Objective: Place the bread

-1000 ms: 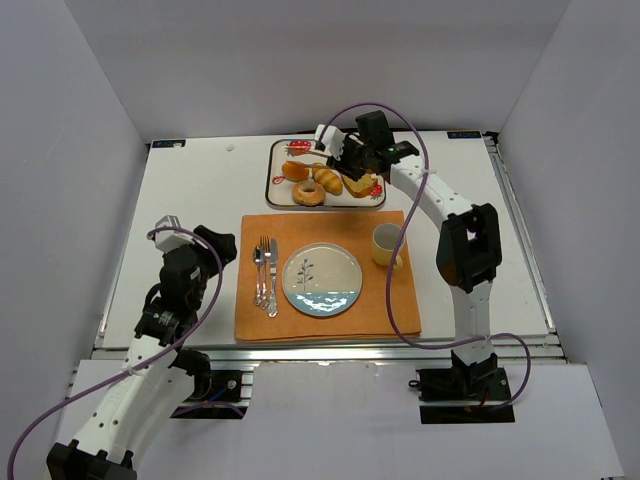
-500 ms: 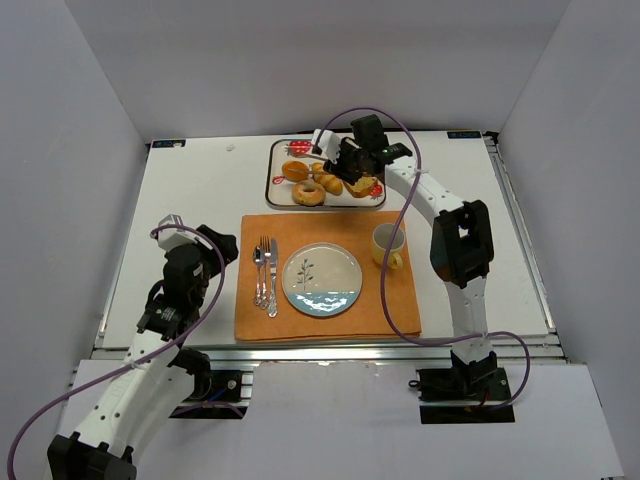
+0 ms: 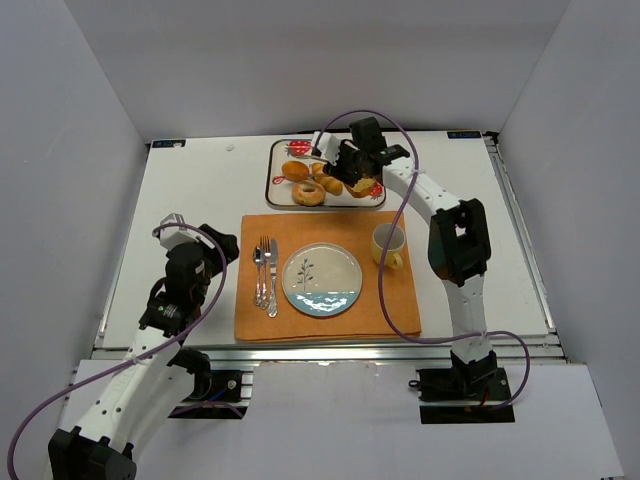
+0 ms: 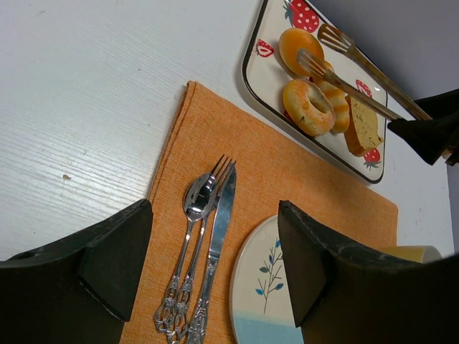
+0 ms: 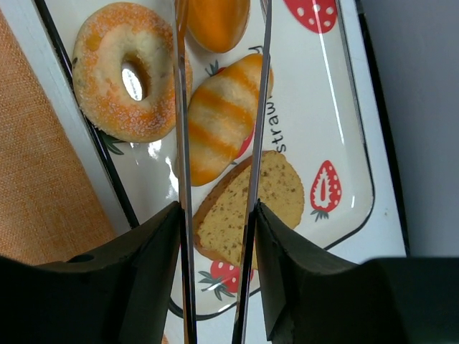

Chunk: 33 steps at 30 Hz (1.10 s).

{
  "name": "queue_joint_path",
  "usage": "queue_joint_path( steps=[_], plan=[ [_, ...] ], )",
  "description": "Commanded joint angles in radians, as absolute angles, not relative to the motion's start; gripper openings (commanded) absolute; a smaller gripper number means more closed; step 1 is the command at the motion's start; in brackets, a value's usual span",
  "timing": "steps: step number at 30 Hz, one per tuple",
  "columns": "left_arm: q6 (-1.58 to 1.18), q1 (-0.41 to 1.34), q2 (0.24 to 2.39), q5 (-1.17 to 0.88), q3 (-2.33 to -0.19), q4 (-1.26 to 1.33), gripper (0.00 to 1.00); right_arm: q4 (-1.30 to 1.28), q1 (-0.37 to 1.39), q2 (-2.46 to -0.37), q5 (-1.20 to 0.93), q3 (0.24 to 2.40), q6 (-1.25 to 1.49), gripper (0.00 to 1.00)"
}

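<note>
right gripper (image 3: pixel 347 168) clamped on tongs (image 5: pixel 256 143), straddling orange roll (image 5: pixel 215 21); left gripper (image 4: pixel 214 218) jaws wide

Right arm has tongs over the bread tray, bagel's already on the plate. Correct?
Not quite. The top view shows the plate empty; the bagel lies in the tray, next to the roll. The right gripper does hold tongs over the tray.
</note>
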<state>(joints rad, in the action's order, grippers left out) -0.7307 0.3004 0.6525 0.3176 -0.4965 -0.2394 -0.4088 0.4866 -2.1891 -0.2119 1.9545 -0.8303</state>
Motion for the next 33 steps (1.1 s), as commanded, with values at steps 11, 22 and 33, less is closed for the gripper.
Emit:
queue_joint_path(
  steps=[11,22,33],
  plan=[
    [-0.727,0.298,0.646,0.324,-0.512,-0.23,0.8,-0.385,0.48,-2.249,-0.21,2.036,-0.824,0.5],
    [-0.726,0.298,0.653,0.319,-0.522,-0.221,0.8,-0.416,0.471,-2.241,-0.236,2.042,-0.802,0.17],
    [-0.729,0.298,0.64,0.321,-0.519,-0.222,0.8,-0.319,0.451,-2.041,-0.357,1.888,-0.715,0.02]
  ],
)
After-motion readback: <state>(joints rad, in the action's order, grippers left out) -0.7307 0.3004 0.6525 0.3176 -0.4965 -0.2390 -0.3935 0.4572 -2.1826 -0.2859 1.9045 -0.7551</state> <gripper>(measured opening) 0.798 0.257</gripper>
